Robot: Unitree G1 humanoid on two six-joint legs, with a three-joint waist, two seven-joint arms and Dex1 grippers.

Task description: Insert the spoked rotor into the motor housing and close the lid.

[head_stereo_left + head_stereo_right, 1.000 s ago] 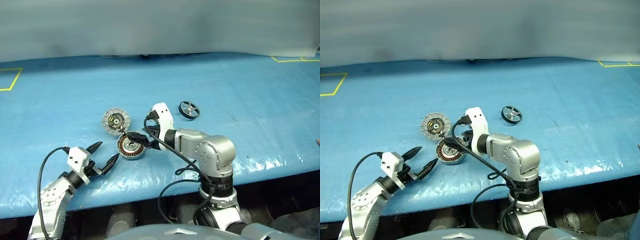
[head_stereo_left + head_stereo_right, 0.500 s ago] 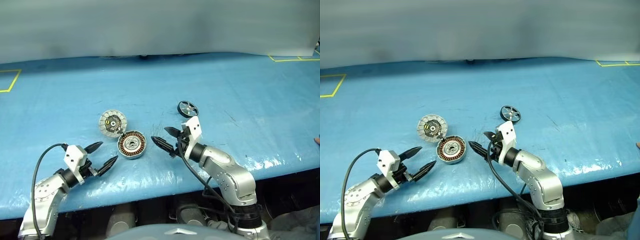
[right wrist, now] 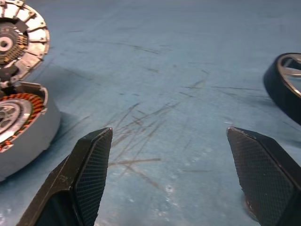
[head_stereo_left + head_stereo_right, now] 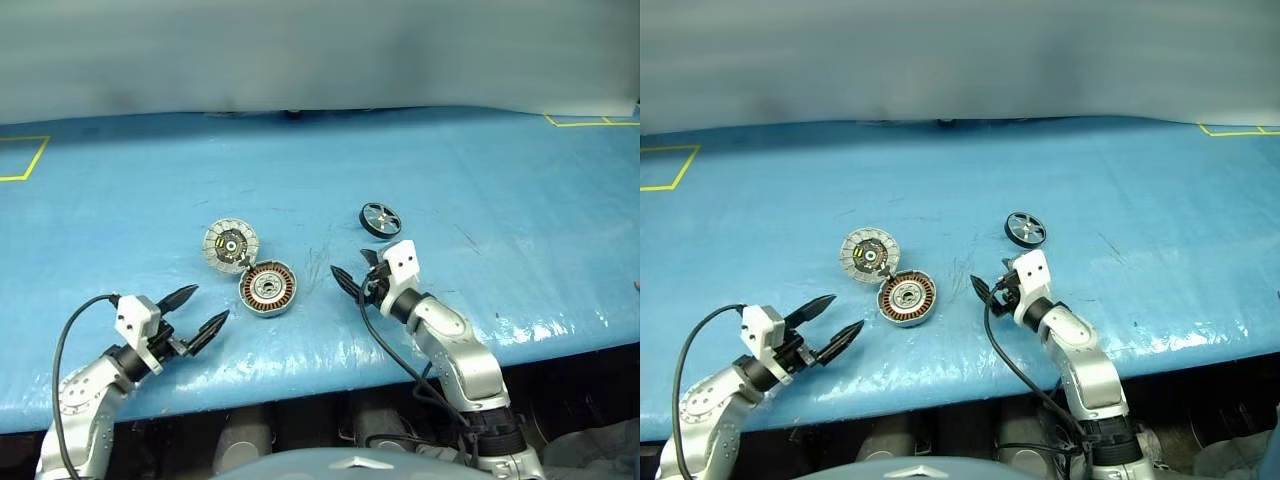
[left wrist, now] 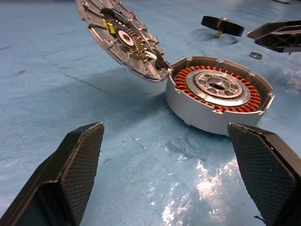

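Note:
The motor housing [image 4: 266, 289], a silver ring with copper windings, lies open on the blue table. The lid [image 4: 231, 245] stands tilted at its far left edge, dark-centred face up, touching the housing's rim [image 5: 164, 70]. The spoked rotor [image 4: 379, 219] rests tilted on its shaft, apart, to the far right of the housing. My right gripper [image 4: 352, 270] is open and empty, low over the table between housing and rotor, pointing toward the housing [image 3: 19, 122]. Near the table's front edge, left of the housing, my left gripper [image 4: 205, 308] is open and empty, facing the housing [image 5: 218, 96].
The blue table cover [image 4: 480, 180] stretches wide on all sides. Yellow tape marks sit at the far left [image 4: 22, 160] and far right [image 4: 590, 120]. The table's front edge [image 4: 300, 375] runs just behind both grippers. A small grey nut [image 5: 256, 55] lies near the rotor.
My right arm swung away from above the housing to the right and sank toward the table. The left gripper has hardly moved. Housing, lid and rotor stay put.

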